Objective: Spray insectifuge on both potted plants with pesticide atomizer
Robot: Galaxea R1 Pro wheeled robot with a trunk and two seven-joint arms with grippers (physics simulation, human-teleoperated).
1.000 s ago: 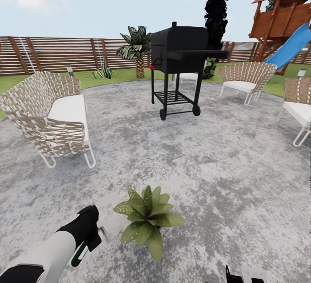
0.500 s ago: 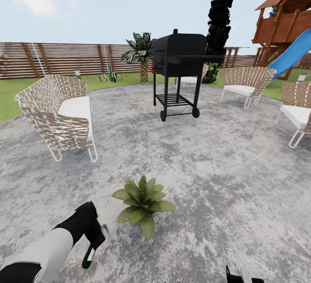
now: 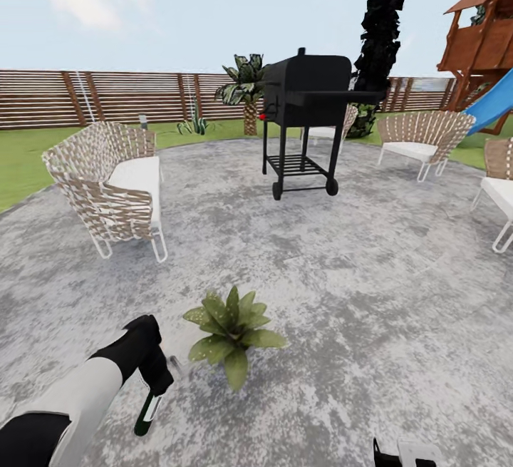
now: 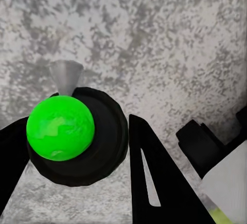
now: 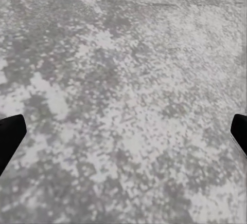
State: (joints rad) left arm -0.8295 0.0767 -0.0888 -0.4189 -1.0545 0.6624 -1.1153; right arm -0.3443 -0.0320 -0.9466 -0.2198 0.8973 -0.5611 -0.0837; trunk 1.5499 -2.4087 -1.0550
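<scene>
A: Status? Where's the pesticide atomizer (image 3: pixel 149 410)?

B: In the left gripper (image 3: pixel 158 380), fingers pinched around it. Bottle hangs tilted below the gripper, low over the stone patio (image 3: pixel 370 274). The left wrist view looks down on its bright green top (image 4: pixel 60 128) between the dark fingers (image 4: pixel 149 172).

A: Right gripper (image 5: pixel 123 131)?

B: Spread wide, tips at the far edges of its wrist view, bare patio underneath. Idle.

A: Step?

B: Pickup looks done; the spraying stage is in hand. One potted plant (image 3: pixel 231 335) sits on the patio just beside the left gripper. No mist visible, coverage can't be judged.

A: Next?

B: Probably aim the nozzle at the leaves, close in, and work across the whole rosette. Can't tell from here which way the nozzle faces. The second plant isn't located yet, so the robot will have to go find it. Grill (image 3: pixel 308 125) and wicker sofa (image 3: pixel 114 189) are well apart, no obstruction.
</scene>
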